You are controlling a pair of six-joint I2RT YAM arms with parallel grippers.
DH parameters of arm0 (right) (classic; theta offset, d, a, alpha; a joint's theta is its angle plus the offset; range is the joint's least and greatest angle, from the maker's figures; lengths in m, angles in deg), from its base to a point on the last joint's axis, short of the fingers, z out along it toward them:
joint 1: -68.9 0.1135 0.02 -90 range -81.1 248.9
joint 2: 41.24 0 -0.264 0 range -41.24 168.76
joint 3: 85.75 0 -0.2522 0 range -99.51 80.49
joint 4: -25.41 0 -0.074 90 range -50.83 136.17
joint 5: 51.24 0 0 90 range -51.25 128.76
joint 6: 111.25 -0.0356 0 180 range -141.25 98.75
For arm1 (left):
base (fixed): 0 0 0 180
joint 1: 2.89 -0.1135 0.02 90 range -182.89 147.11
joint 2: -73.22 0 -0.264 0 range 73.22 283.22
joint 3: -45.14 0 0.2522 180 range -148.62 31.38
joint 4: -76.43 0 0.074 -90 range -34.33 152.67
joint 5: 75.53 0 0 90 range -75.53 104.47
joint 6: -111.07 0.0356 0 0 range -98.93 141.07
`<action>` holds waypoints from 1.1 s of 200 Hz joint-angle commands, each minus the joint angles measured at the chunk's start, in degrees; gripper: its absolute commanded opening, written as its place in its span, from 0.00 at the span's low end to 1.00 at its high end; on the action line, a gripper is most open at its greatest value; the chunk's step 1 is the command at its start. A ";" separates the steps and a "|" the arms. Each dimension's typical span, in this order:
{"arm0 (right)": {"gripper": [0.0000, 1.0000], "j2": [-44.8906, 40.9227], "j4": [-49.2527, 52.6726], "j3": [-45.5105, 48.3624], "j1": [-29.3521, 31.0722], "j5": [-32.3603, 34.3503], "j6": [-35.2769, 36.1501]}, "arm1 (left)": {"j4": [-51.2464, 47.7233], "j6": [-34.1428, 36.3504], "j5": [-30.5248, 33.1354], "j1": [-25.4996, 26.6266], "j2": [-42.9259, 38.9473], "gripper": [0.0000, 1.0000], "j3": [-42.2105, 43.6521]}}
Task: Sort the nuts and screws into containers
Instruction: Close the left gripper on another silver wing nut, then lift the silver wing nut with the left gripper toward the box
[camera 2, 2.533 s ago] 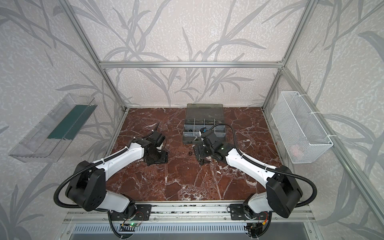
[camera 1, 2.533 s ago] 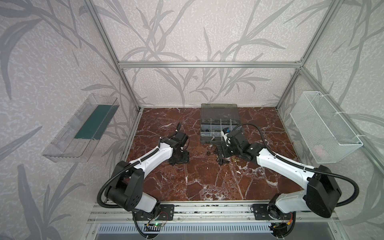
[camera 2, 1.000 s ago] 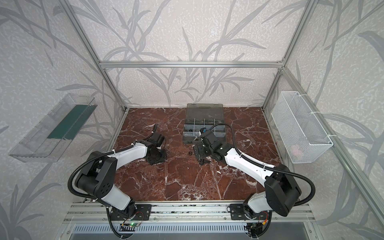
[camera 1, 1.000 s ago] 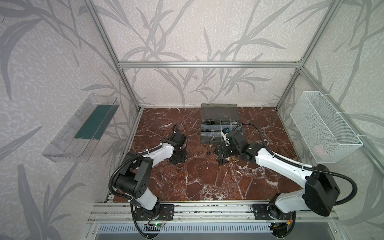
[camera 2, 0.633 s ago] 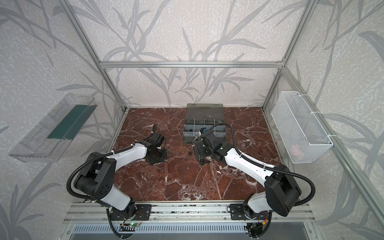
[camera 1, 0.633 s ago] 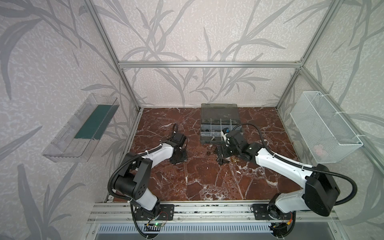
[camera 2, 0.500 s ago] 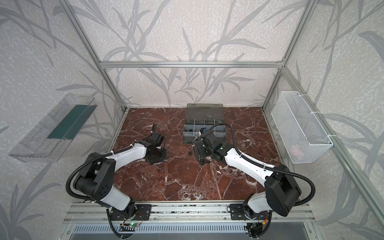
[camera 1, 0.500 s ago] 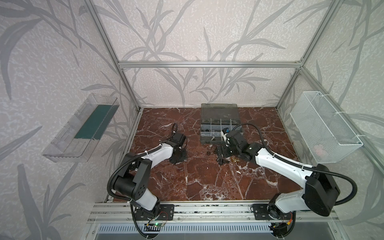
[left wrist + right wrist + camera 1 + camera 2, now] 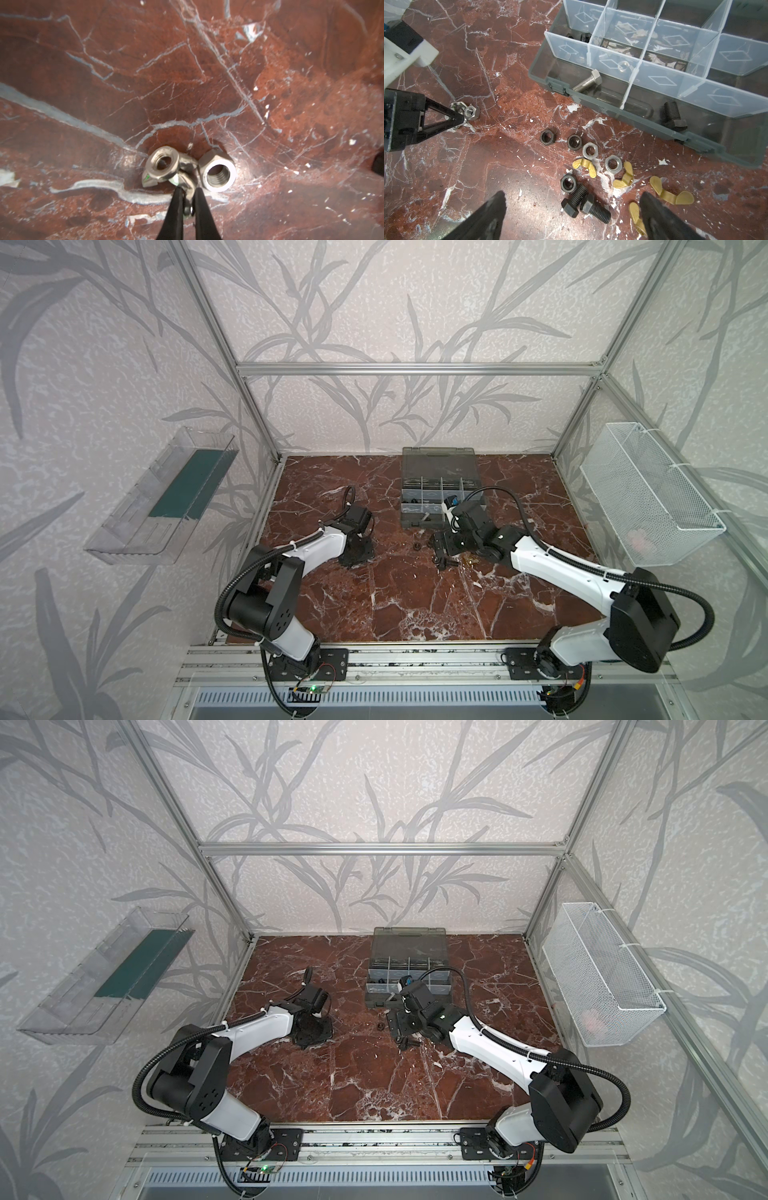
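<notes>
Left gripper [image 9: 185,193] pinches shut on a silver wing nut [image 9: 164,166] by one wing, on the table [image 9: 104,83], just beside a hex nut [image 9: 218,174], well apart from the case [image 9: 633,116]. It looks hard, slick and light, so the flat wing is the handle. Right gripper [image 9: 573,195] gapes wide, empty.

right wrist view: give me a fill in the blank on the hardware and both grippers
1. The left gripper is ____ on the silver wing nut.
2. The right gripper hangs with its jaws ____ above the loose nuts.
3. The silver bolt lies ____ the organiser case.
4. In the right wrist view, ____ black bolts lie loose on the marble table.
Missing words: shut; open; inside; two.
</notes>
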 commanded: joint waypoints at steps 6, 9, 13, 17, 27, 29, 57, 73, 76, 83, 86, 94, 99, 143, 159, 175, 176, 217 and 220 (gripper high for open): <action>0.99 -0.50 -0.31 -0.50 0.26 0.18 -0.23 | -0.11 -0.52 0.76 -0.25 -0.04 0.00 0.89; 0.99 -0.50 -0.31 -0.55 0.23 0.17 -0.30 | -0.14 -0.49 0.70 -0.27 -0.18 0.00 0.79; 0.99 -0.50 -0.32 -0.54 0.27 0.23 -0.35 | -0.21 -0.45 0.66 -0.28 -0.31 0.00 0.79; 0.99 -0.50 -0.31 -0.54 0.25 0.21 -0.32 | -0.37 -0.40 0.60 -0.25 -0.47 0.00 0.74; 0.99 -0.50 -0.35 -0.54 0.25 0.17 -0.36 | -0.57 -0.30 0.55 -0.21 -0.88 0.00 0.66; 0.99 -0.50 -0.34 -0.50 0.23 0.17 -0.32 | -0.57 -0.31 0.50 -0.21 -0.97 0.00 0.70; 0.99 -0.60 -0.47 -0.65 0.23 -0.01 -0.52 | -1.01 -0.12 -0.58 -0.21 -2.55 0.00 0.45; 0.99 -0.76 -0.40 -0.57 0.23 0.08 -0.58 | -1.19 0.19 -1.67 -0.21 -3.92 0.00 -0.13; 0.99 -0.83 -0.39 -0.61 0.24 0.08 -0.62 | -1.20 0.26 -1.82 -0.21 -4.14 0.00 -0.28; 0.99 -0.94 -0.32 -0.61 0.23 0.13 -0.66 | -1.34 0.38 -2.27 -0.21 -4.56 0.00 -0.76; 0.99 -1.05 -0.35 -0.57 0.23 0.16 -0.66 | -1.48 0.45 -2.43 -0.21 -4.66 0.00 -0.94; 0.99 -1.16 -0.31 -0.66 0.15 0.21 -0.66 | -1.83 0.51 -2.87 -0.21 -4.93 0.00 -1.56; 0.99 -1.25 -0.31 -0.62 0.14 0.25 -0.72 | -2.04 0.56 -3.15 -0.15 -5.08 0.00 -1.93; 0.99 -2.47 0.72 -1.15 -0.71 0.34 -0.80 | -1.56 0.75 -6.84 0.12 -6.03 0.00 -5.09; 0.99 -2.96 1.22 -1.52 -1.41 0.17 -0.75 | -1.63 0.79 -7.69 0.39 -5.78 0.00 -6.98; 0.99 -3.29 2.08 -2.13 -1.96 0.31 -0.45 | -1.42 0.84 -8.24 0.81 -5.28 0.00 -8.77; 0.99 -3.30 2.16 -2.14 -2.01 0.37 -0.43 | -1.39 0.88 -8.32 0.83 -5.26 0.00 -8.86; 0.99 -4.41 3.70 -3.02 -3.91 0.02 -0.76 | 0.90 1.77 -10.05 2.50 -1.36 0.00 -15.45; 0.99 -4.52 3.82 -2.96 -4.16 -0.12 -0.84 | 0.94 1.80 -10.11 2.61 -0.81 0.00 -16.11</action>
